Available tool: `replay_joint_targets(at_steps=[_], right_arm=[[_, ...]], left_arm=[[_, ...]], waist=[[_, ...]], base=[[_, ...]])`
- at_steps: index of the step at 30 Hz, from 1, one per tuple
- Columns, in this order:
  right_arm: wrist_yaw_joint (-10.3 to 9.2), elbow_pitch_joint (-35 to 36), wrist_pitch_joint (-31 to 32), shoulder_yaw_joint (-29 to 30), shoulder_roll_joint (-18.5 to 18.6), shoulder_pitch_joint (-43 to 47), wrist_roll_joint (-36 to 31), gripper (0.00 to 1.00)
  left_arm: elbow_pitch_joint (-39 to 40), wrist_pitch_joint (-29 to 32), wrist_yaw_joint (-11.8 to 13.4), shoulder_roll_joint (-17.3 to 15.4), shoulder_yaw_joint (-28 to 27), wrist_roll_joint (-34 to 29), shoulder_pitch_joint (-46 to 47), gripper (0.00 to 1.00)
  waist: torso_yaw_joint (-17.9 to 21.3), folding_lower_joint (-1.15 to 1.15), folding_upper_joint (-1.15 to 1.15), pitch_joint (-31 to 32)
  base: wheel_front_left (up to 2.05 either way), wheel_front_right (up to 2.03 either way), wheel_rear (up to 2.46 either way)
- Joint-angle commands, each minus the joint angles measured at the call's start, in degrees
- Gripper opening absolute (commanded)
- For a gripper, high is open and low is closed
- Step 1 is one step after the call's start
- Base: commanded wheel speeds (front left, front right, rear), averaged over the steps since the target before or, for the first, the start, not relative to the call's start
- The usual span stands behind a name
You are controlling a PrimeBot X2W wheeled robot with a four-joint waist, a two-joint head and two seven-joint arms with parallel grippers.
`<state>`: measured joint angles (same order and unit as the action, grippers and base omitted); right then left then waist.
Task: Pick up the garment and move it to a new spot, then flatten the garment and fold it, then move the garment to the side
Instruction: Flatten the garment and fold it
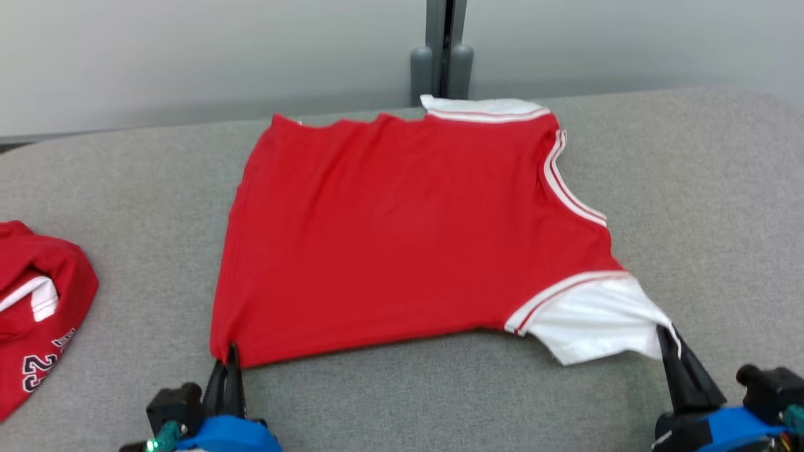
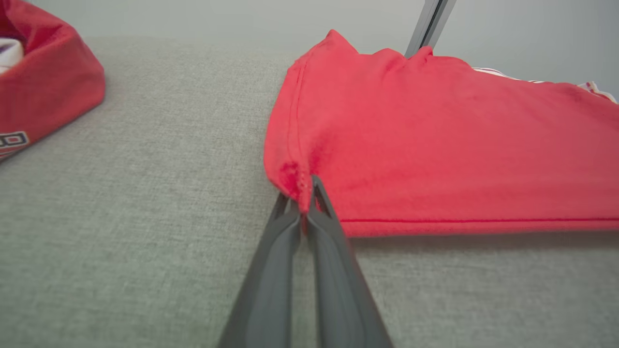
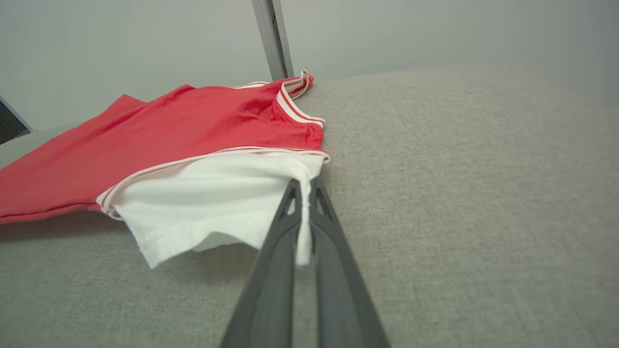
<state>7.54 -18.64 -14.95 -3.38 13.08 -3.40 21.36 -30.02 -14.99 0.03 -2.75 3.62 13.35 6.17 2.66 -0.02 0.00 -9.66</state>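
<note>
The garment (image 1: 402,232) is lying spread across the middle of the grey pad (image 1: 691,188), with its white sleeve (image 1: 590,317) trailing toward the near right. The left gripper (image 1: 231,355) is pinching the garment's near left corner, with its fingers closed together on the red hem, and the cloth is stretching away from it toward the pad's far edge. The right gripper (image 1: 666,336) is clamping the tip of the sleeve, where a strip of white cloth is showing between its closed fingers and the sleeve is lifting slightly off the pad. The grippers are sitting well apart at the garment's near edge, and the garment is lying between and beyond them. A second red shirt (image 1: 38,301) is lying bunched at the pad's left edge, apart from the garment.
</note>
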Motion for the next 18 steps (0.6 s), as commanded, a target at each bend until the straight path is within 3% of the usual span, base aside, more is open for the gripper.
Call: replay_joint_targets(at_steps=[1,12,18], right_arm=[[-0.09,-0.2,-0.3,0.4,-0.3,2.2,0.3,0.0],[-0.1,-0.7,-0.3,1.8,-1.1,11.8,0.5,0.0],[-0.08,2.4,-0.3,3.1,-3.0,9.6,1.7,0.0]], left_arm=[[0.4,-0.3,0.7,-0.2,0.5,0.9,-1.6,0.0],[2.1,-0.3,2.1,-0.3,2.8,3.2,-8.9,0.0],[5.5,-0.3,1.1,-0.2,4.4,1.3,-7.5,0.0]], waist=[[0.1,0.02,0.0,1.5],[-1.2,0.02,0.0,5.4],[-1.4,0.02,0.0,4.6]], base=[[0.0,0.0,0.0],[0.0,0.0,0.0],[0.0,0.0,0.0]])
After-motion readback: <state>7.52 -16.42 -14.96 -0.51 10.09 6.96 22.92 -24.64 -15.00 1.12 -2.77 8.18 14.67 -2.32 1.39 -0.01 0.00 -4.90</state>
